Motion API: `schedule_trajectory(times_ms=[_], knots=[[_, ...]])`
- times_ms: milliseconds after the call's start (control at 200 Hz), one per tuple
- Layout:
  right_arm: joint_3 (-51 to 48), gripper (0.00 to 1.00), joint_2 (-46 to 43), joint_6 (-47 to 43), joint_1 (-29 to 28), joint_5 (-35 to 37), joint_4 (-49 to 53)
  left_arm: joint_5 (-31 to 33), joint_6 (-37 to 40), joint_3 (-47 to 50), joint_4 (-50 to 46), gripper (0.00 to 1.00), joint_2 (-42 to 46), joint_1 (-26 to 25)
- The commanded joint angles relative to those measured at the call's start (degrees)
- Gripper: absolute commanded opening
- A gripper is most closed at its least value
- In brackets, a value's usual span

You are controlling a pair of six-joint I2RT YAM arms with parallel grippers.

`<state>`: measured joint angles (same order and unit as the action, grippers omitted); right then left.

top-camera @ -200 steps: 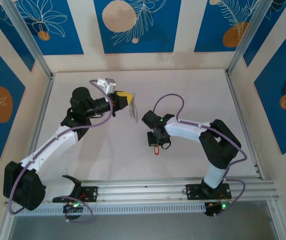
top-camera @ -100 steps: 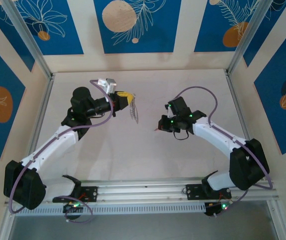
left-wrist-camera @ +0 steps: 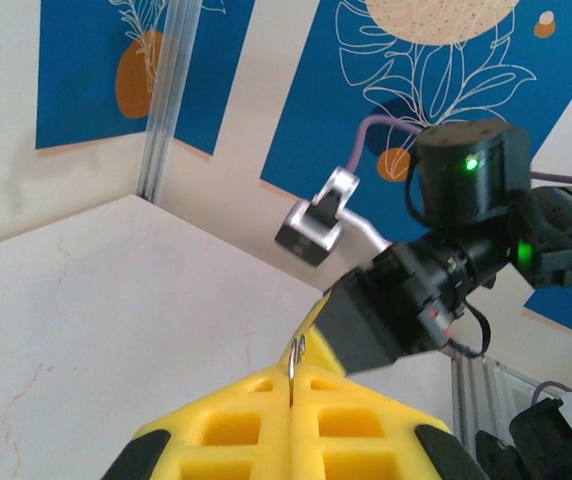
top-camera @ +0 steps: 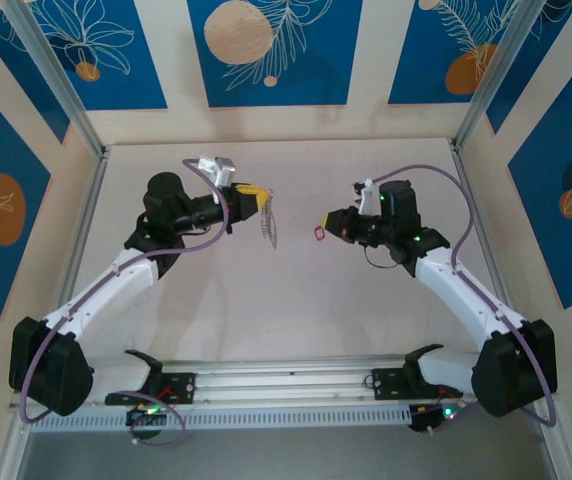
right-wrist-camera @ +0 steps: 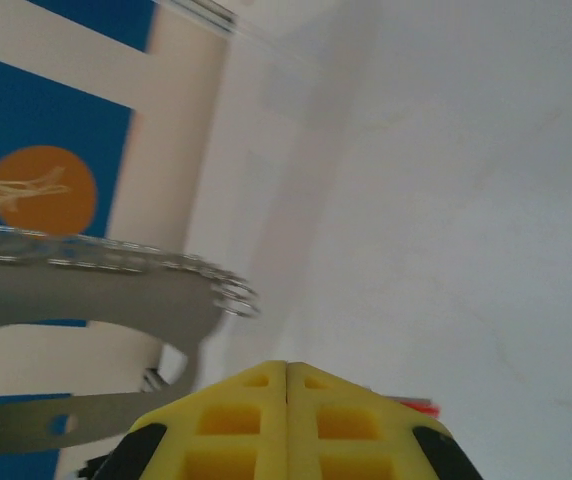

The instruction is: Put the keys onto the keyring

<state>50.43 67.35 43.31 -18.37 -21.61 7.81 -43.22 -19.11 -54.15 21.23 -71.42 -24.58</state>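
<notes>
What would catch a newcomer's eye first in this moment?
The left arm and right arm face each other above the middle of the table. The left jaws pinch the grey keyring; the right jaws, shut, present the keys, red tag foremost, with a gap between the two.

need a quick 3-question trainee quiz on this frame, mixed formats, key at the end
1. True or false: the left gripper is shut on the keyring.
2. Which holds the keys? A: left gripper. B: right gripper. C: neither, they lie on the table.
3. Fill in: the keys and the keyring are ___ (touching / apart).

Key: 1 true. 2 B. 3 apart.
</notes>
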Motion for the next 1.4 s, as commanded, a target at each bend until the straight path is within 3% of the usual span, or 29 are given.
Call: schedule_trajectory(times_ms=[0, 630, 980, 1395], knots=[[-0.74, 0.00, -3.41, 1.74, 1.43, -7.06, -7.55, -3.19, 0.83, -2.58, 1.73, 0.00, -0.74, 0.58], [5.00, 0.00, -5.25, 0.13, 0.89, -14.30, -15.68, -11.25, 4.33, -9.94, 1.33, 0.00, -8.39, -1.49], [9.05, 0.00, -1.57, -1.61, -1.91, -14.13, -16.34, -9.26, 14.61, -15.27, -11.55, 0.00, -9.29, -5.40], [9.94, 0.00, -1.26, -2.26, -3.66, -13.45, -16.10, -8.33, 17.22, -16.52, -15.32, 0.00, -9.53, -6.46]])
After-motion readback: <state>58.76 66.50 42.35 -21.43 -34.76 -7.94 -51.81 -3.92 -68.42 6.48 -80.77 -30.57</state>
